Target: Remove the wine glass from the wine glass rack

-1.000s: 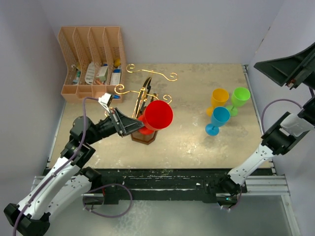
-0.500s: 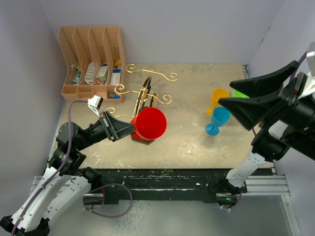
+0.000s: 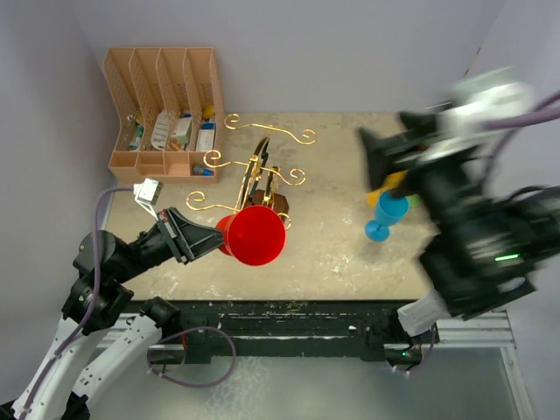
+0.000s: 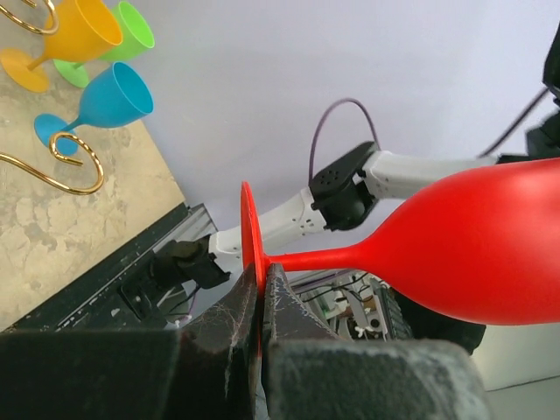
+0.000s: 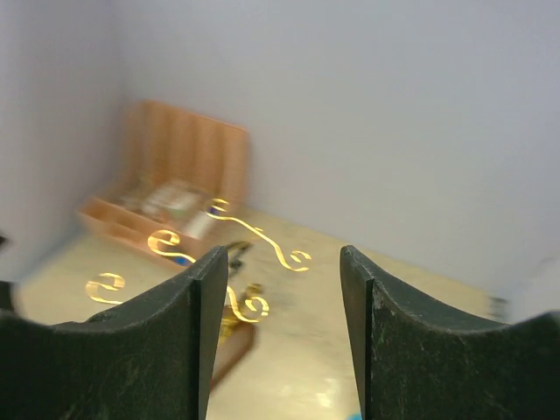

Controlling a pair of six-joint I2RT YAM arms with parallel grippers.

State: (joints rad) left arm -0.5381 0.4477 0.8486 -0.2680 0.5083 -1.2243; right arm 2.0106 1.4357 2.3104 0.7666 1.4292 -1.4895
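My left gripper [image 3: 217,238] is shut on the foot of the red wine glass [image 3: 256,234], which it holds sideways just in front of the wine glass rack [image 3: 262,162]. In the left wrist view the pads [image 4: 289,306] pinch the thin red foot, with the bowl [image 4: 490,254] out to the right. The rack's gold curls [image 4: 61,149] stand apart from the glass. My right gripper [image 3: 381,157] is raised high and blurred above the right side of the table. Its fingers stand open with nothing between them [image 5: 282,262], facing the rack [image 5: 236,262].
A peach file organiser [image 3: 162,105] stands at the back left. Blue [image 3: 391,210] and orange [image 3: 389,185] glasses stand at the right, partly behind the right arm; the left wrist view also shows a green one [image 4: 131,26]. The table's near edge [image 3: 289,302] lies just below the red glass.
The left gripper has drawn the red glass down and left, away from the rack toward the near edge. The right arm has swung up and inward over the coloured glasses.
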